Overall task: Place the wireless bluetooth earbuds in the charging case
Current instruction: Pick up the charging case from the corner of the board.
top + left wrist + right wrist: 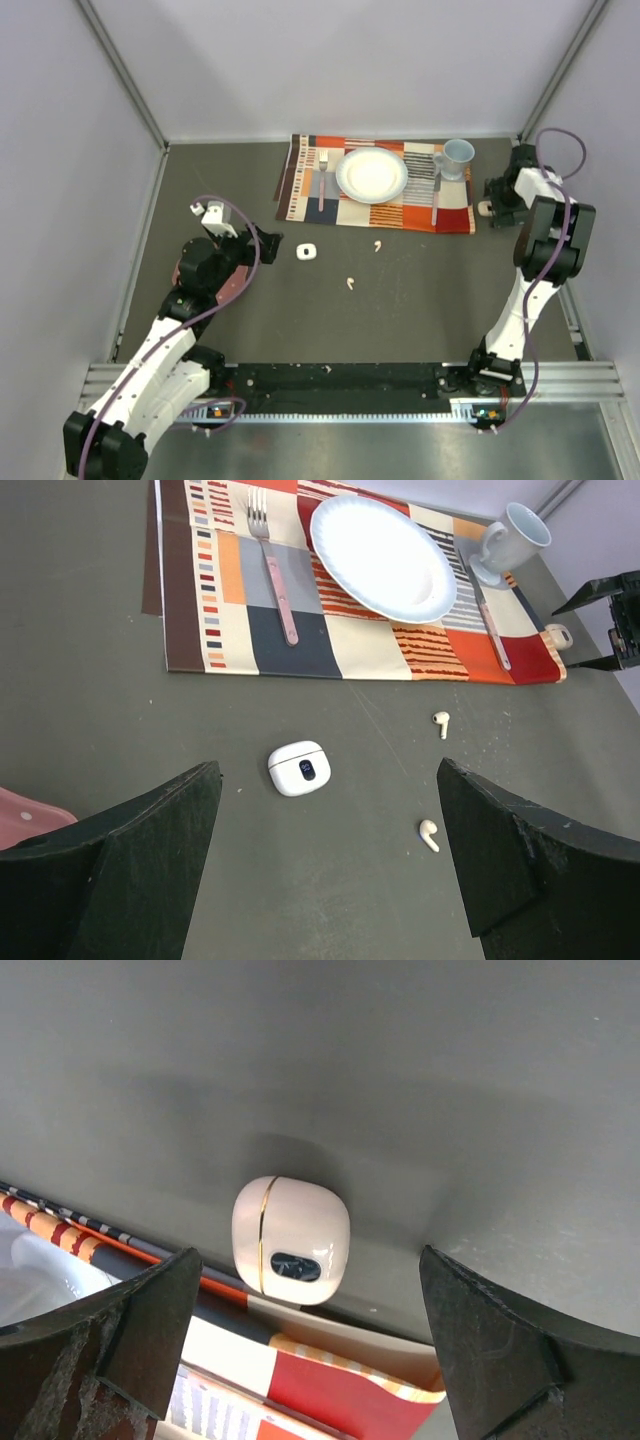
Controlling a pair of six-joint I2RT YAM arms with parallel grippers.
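Display (308, 770) on charging case (288, 772) unreadable; left claw (328, 770) beside it, right claw (307, 1255) over second case (290, 1222), both gaping empty.

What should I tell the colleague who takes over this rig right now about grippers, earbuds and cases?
Left gripper: open, empty, aimed at the closed white charging case on the table.
Right gripper: open, empty, aimed at the closed cream charging case beside the placemat.
Loose on the table: farther earbud, nearer earbud.
Done: nothing inserted that I can see.
Left: open a case, pick up the earbuds, seat them.
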